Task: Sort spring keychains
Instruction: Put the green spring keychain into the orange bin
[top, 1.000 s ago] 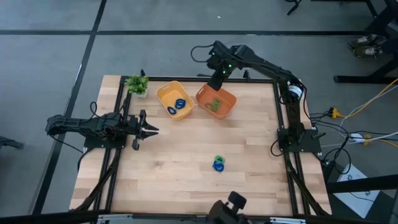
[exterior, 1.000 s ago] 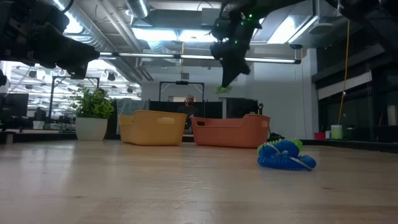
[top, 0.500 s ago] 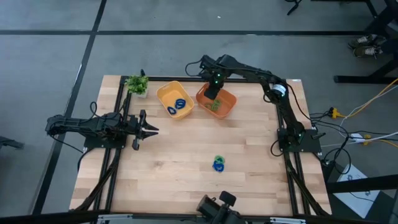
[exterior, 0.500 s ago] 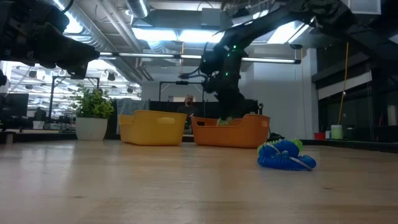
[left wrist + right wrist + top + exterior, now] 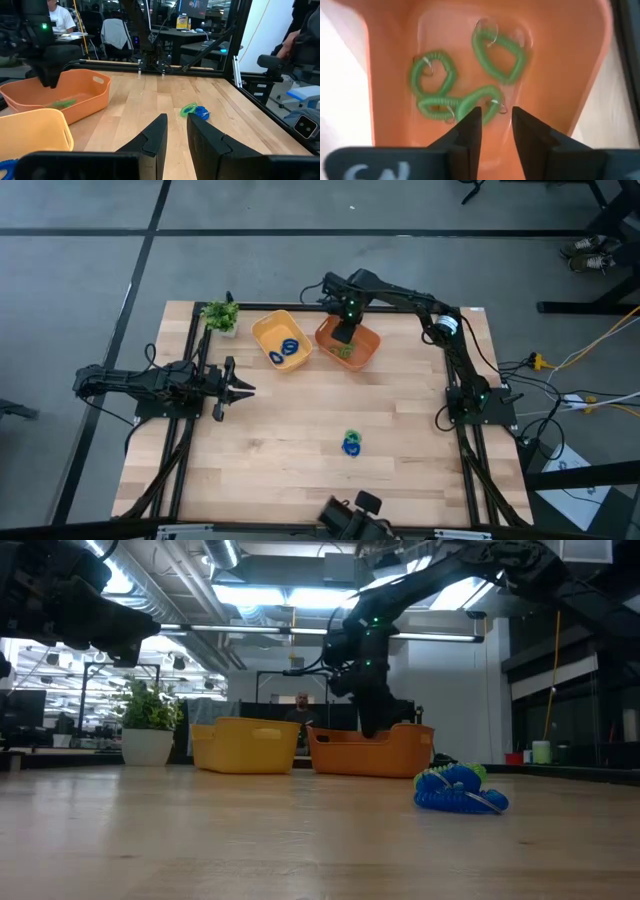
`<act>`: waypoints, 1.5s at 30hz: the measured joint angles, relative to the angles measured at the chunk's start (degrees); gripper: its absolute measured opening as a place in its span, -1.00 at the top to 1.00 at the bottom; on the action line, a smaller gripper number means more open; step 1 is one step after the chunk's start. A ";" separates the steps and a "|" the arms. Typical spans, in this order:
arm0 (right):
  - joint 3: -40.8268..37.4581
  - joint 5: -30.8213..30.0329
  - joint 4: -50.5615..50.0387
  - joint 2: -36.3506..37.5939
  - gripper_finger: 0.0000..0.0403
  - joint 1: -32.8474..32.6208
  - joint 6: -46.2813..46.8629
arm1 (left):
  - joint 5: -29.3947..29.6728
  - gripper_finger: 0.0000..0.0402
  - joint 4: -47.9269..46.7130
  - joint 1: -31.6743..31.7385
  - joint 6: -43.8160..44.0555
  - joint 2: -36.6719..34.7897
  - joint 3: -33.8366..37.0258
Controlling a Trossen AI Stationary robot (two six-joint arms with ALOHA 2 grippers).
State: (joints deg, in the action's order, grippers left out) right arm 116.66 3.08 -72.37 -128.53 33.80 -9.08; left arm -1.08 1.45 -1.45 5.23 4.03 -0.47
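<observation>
Level with the orange tray's rim, my right gripper (image 5: 496,122) stands open with nothing between its fingers. Several green spring keychains (image 5: 499,50) lie flat on the tray's floor, below the fingertips. The yellow tray (image 5: 268,332) to the left holds blue spring keychains (image 5: 288,350). A green and a blue spring keychain (image 5: 351,443) lie together on the table near its front. My left gripper (image 5: 248,390) waits at the table's left, its fingers a little apart and holding nothing.
A small potted plant (image 5: 221,315) stands at the far left corner, beside the yellow tray. The two trays sit side by side along the far edge. Bare wood stretches between the trays and the keychain pair (image 5: 460,790).
My right gripper has come down from above the orange tray to its rim. The green keychain that hung from its fingertips is no longer held and lies in the tray.
</observation>
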 joint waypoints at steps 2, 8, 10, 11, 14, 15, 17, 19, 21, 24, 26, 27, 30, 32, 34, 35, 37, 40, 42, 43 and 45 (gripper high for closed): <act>0.02 0.01 -1.71 0.00 0.41 -0.06 -0.08 | -0.02 0.65 0.02 0.00 0.00 0.00 0.00; 2.88 0.02 -9.96 0.00 0.36 -1.48 -0.66 | -0.01 0.65 0.02 0.00 0.00 -0.01 0.00; 4.41 0.15 -12.23 0.00 0.36 -2.75 -0.66 | -0.02 0.65 0.02 0.00 0.00 0.00 0.00; 5.24 0.16 -12.76 0.00 0.36 -3.51 -0.70 | -0.02 0.65 0.02 0.00 0.01 0.00 0.00; 7.99 0.98 -14.99 0.00 0.36 -6.17 -0.88 | -0.02 0.65 0.02 0.00 0.00 -0.01 0.00; 8.93 2.27 -15.00 0.00 0.36 -7.14 -0.92 | -0.02 0.65 0.02 0.00 0.00 -0.01 0.00; 10.82 5.35 -14.99 0.00 0.36 -9.32 -0.82 | -0.02 0.65 0.02 0.00 0.00 -0.02 0.00; 12.49 8.11 -14.80 0.00 0.36 -11.74 -0.41 | -0.01 0.65 0.02 0.00 0.00 -0.01 0.00; 13.51 9.89 -14.64 0.00 0.36 -14.41 -0.46 | -0.01 0.65 0.02 0.00 0.00 0.00 0.00; 13.63 10.16 -14.44 0.02 0.36 -18.73 -0.56 | -0.02 0.65 0.02 0.00 0.00 -0.01 0.00; 12.90 10.15 -14.26 0.02 0.36 -21.67 -0.84 | 0.00 0.65 0.02 0.00 0.00 0.00 0.00; 12.40 10.15 -14.07 0.02 0.36 -23.22 -1.20 | -0.02 0.65 0.02 0.00 0.00 0.00 0.00; 10.32 10.15 -12.54 0.02 0.36 -27.94 -3.09 | -0.02 0.65 0.01 0.00 0.00 0.00 0.00; 9.03 10.07 -12.27 0.02 0.36 -31.11 -3.65 | -0.01 0.65 0.02 0.00 0.00 0.00 0.00; 7.67 10.07 -11.51 0.02 0.36 -34.01 -3.78 | -0.02 0.65 0.02 0.00 0.00 -0.02 0.00; 6.78 10.06 -10.97 0.02 0.36 -35.42 -3.80 | 0.00 0.65 0.02 0.00 0.00 0.00 0.00; 5.12 10.03 -10.24 0.02 0.36 -37.88 -3.77 | -0.02 0.65 0.02 0.00 0.00 0.00 0.00; 3.23 8.36 -9.93 0.02 0.36 -40.94 -3.32 | -0.01 0.65 0.01 0.00 0.00 0.00 0.00; 2.05 5.43 -9.76 0.03 0.36 -42.37 -2.98 | 0.00 0.65 0.00 0.00 0.00 0.00 0.00; 1.67 3.74 -9.91 0.02 0.36 -42.87 -2.34 | -0.02 0.65 0.02 0.00 0.00 -0.01 0.00; 0.56 0.38 -10.18 0.98 0.36 -43.32 -0.24 | -0.01 0.65 0.02 0.00 0.00 0.00 0.00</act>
State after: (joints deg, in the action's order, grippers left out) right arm 117.22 3.46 -82.55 -127.55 -9.52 -9.32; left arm -1.10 1.48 -1.45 5.23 4.03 -0.47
